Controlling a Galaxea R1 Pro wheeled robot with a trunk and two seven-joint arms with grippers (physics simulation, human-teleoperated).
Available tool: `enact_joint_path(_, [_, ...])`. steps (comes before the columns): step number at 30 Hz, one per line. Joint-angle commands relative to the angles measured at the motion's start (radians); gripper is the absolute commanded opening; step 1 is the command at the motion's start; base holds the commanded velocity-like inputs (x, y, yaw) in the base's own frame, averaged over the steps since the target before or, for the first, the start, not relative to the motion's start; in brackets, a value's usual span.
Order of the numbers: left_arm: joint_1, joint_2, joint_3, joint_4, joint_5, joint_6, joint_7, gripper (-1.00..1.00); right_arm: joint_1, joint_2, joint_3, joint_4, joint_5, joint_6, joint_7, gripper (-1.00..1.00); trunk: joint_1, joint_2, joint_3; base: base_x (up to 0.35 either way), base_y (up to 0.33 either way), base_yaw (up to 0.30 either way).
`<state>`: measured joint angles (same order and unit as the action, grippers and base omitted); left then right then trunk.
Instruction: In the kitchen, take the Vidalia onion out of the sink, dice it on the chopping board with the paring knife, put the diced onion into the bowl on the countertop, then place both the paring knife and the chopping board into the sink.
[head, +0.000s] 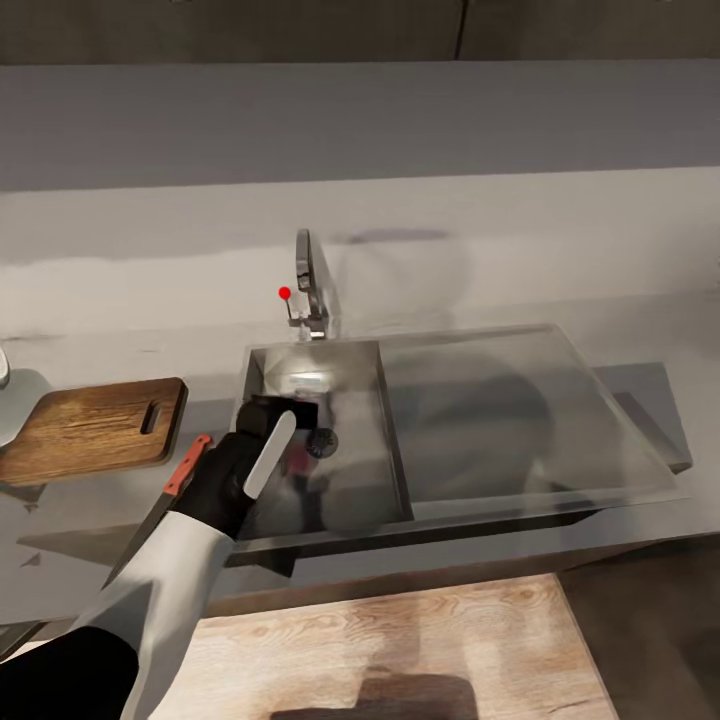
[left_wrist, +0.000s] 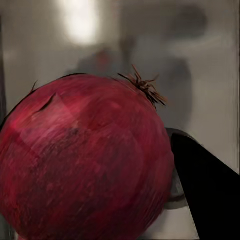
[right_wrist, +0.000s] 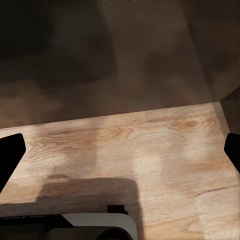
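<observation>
While down in sink (head: 395, 420) | left hand (head: 285, 440) at Vidalia onion (left_wrist: 85, 160)

Glossy grey countertop (head: 560, 290) is running across the head view under a pale backsplash, carrying everything here. Steel sink (head: 395, 440) is sitting recessed in it: basin on the left, flat drainboard (head: 500, 420) stretching right, chrome faucet (head: 312, 285) with red knob standing at the back rim. Chopping board (head: 95, 428) is lying flat on the counter just left of the sink, slot hole toward the basin. Paring knife (head: 165, 500) is lying near the front edge, red-brown handle pointing at the sink, blade angled away.
</observation>
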<state>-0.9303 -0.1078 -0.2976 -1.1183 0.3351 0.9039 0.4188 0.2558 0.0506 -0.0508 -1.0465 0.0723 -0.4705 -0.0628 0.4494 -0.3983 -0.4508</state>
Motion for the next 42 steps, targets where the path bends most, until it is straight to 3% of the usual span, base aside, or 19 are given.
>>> enact_joint_path(1, [-0.001, 0.000, -0.002, -0.015, 0.010, 0.004, 0.009, -1.00, 0.000, 0.000, -0.002, -0.001, 0.008, 0.000, -0.005, 1.00, 0.001, -0.002, -0.001, 0.000, 0.000, 0.000])
enact_joint_path(6, [-0.001, 0.001, -0.001, -0.112, 0.010, 0.081, 0.009, -1.00, 0.000, 0.001, -0.004, -0.001, 0.007, 0.000, -0.006, 1.00, 0.001, -0.002, -0.001, 0.000, 0.000, 0.000])
enact_joint_path(12, [-0.001, 0.003, -0.001, -0.196, 0.010, 0.104, 0.009, -1.00, 0.000, 0.001, -0.004, -0.001, 0.007, 0.001, -0.006, 1.00, 0.001, -0.002, -0.001, 0.000, 0.000, 0.000])
enact_joint_path(27, [-0.001, 0.004, -0.001, -0.237, 0.010, 0.107, 0.009, -1.00, 0.000, 0.001, -0.004, -0.001, 0.007, 0.001, -0.006, 1.00, 0.001, -0.002, -0.001, -0.004, 0.000, 0.000])
enact_joint_path(42, [-0.001, 0.011, 0.000, -0.341, 0.010, 0.107, 0.009, -1.00, 0.000, 0.002, -0.004, 0.002, 0.007, 0.001, -0.007, 1.00, 0.001, -0.002, 0.011, -0.165, 0.019, 0.000])
